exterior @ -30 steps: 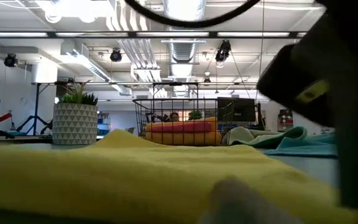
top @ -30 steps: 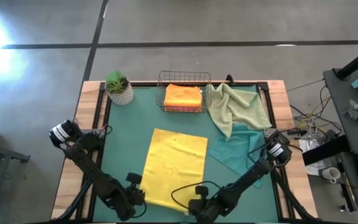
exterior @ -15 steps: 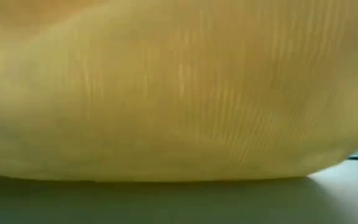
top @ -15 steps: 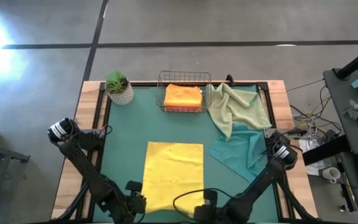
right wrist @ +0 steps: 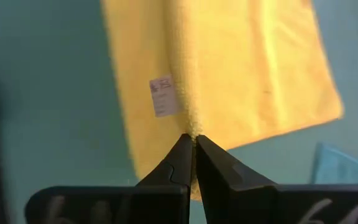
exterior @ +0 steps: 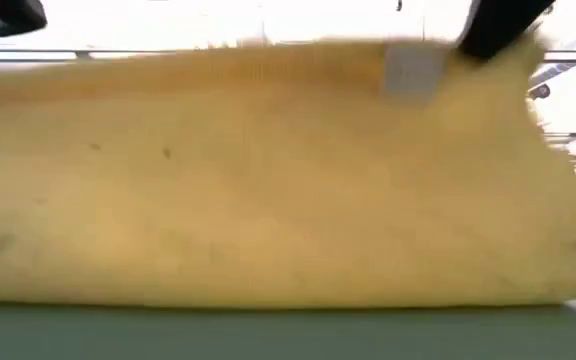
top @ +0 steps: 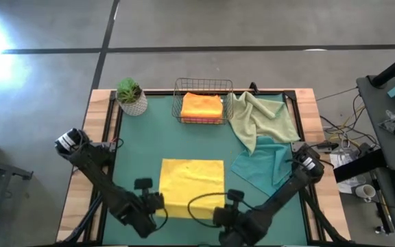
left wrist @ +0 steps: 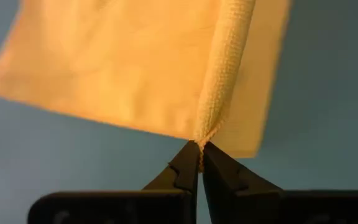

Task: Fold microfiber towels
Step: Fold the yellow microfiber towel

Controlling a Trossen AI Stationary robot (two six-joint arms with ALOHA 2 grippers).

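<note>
Right wrist and low views: white label (right wrist: 161,96) on pincer-held yellow towel (right wrist: 229,81).

Green-matted table (top: 136,147) under towels (top: 191,185), basket (top: 202,100), plant (top: 130,95)

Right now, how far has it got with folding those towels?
Done: folded orange and red towels lie in the wire basket. In hand: both grippers, left and right, pinch the yellow towel, near corners lifted. Left: the sage green towel and teal towel, both loose.
</note>
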